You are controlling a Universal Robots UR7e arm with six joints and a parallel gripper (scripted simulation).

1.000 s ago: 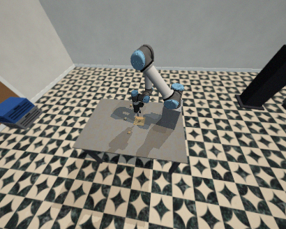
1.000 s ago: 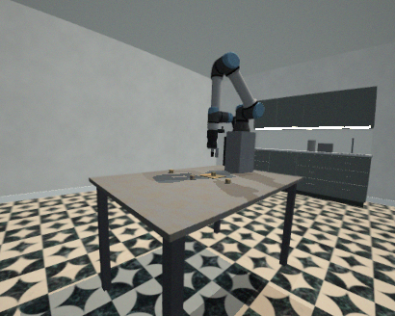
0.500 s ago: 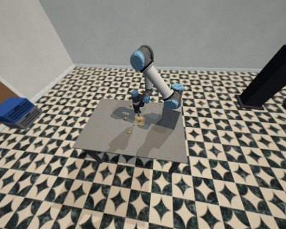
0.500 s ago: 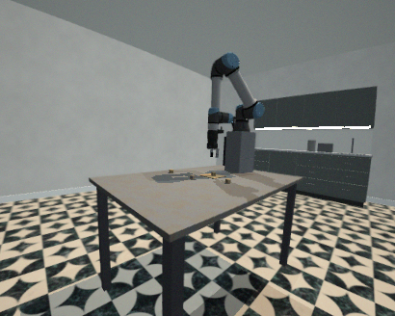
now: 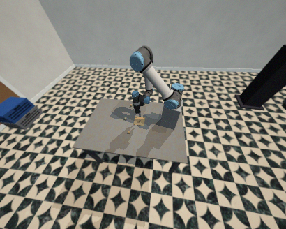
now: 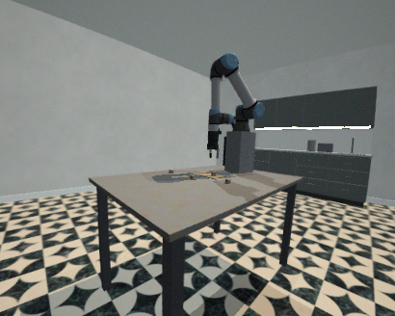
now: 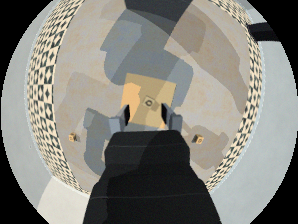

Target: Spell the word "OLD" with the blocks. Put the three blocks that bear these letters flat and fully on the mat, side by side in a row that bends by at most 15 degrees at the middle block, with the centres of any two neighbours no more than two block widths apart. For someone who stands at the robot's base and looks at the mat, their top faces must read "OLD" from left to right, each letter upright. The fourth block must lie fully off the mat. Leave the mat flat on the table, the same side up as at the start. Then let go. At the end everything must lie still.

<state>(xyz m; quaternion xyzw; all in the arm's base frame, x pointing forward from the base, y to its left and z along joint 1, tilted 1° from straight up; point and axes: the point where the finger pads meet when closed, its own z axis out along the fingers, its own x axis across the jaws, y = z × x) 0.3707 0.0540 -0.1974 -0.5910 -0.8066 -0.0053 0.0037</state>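
One block [image 5: 139, 121] [image 6: 213, 173] [image 7: 149, 102] with a rounded, O-like letter on the tan mat [image 5: 141, 123] [image 6: 220, 176] [image 7: 164, 89], below the wide-open, empty tool [image 5: 139, 115] [image 6: 214, 156] [image 7: 145, 110]

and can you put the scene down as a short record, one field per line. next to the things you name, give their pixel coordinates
pincer [image 5: 139, 114] [image 6: 214, 155] [image 7: 145, 110]: open, raised above the table [image 5: 99, 129] [image 6: 180, 202] [image 7: 75, 55], holding nothing
mat [image 5: 136, 123] [image 6: 221, 176] [image 7: 162, 90]: flat on the table
block on mat [image 5: 139, 121] [image 6: 213, 173] [image 7: 149, 102]: one, round letter on top, probably O
blocks off mat [image 5: 129, 133] [image 6: 227, 181] [image 7: 199, 140]: three, spread apart on the table
their letters: too small to read surely
word row: not formed
blocks still needed on mat: two
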